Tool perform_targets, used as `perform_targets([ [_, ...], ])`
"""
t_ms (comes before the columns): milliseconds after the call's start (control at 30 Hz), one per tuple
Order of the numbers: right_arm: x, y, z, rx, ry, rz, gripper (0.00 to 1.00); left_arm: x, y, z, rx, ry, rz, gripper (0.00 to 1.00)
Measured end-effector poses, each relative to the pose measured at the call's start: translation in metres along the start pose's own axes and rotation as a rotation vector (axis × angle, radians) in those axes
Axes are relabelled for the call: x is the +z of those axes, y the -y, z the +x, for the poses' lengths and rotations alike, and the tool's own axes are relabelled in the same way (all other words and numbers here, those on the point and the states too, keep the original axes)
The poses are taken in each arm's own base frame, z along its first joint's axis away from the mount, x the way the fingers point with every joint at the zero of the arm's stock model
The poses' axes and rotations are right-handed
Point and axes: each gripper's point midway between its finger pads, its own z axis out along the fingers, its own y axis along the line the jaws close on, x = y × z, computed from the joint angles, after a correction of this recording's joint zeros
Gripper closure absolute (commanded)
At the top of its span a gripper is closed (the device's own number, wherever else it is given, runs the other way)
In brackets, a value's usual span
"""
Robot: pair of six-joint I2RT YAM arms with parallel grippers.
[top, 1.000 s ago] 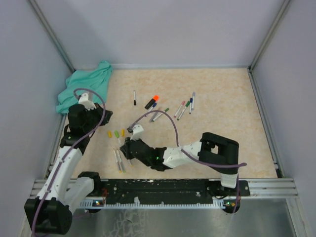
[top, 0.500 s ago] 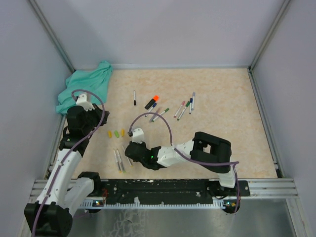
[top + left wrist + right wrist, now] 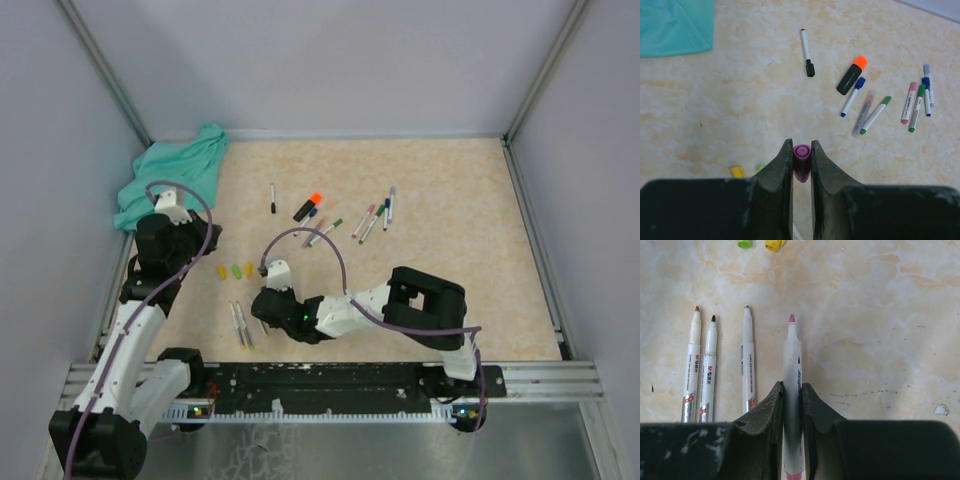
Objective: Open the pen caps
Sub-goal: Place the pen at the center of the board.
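My left gripper [image 3: 801,145] is shut on a purple pen cap [image 3: 801,161] and holds it above the table, at the left in the top view [image 3: 190,238]. My right gripper [image 3: 791,386] is shut on an uncapped white pen with a pink tip [image 3: 791,355], low over the table [image 3: 262,305]. Three uncapped pens [image 3: 747,360] lie just left of it. Loose yellow [image 3: 222,271] and green [image 3: 236,270] caps lie between the arms. The green cap [image 3: 744,243] and a yellow one [image 3: 773,244] also show in the right wrist view.
Capped pens lie further back: a black-capped one [image 3: 272,197], an orange-capped black highlighter [image 3: 308,206], a blue one [image 3: 851,95], and a group with green, pink and blue caps [image 3: 375,217]. A teal cloth [image 3: 170,175] lies at the back left corner. Walls enclose the table.
My right gripper has come down with the pen, toward the table. My left gripper has hardly moved with the purple cap.
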Motion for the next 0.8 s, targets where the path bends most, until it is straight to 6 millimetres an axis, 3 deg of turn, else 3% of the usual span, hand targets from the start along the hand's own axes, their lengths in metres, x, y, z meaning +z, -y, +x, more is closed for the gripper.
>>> perform_targets([
  [800,0.0,-0.002,0.0,0.023,0.0,-0.009,0.75,0.004,0.012,0.013,0.011,-0.062,0.082,0.97],
])
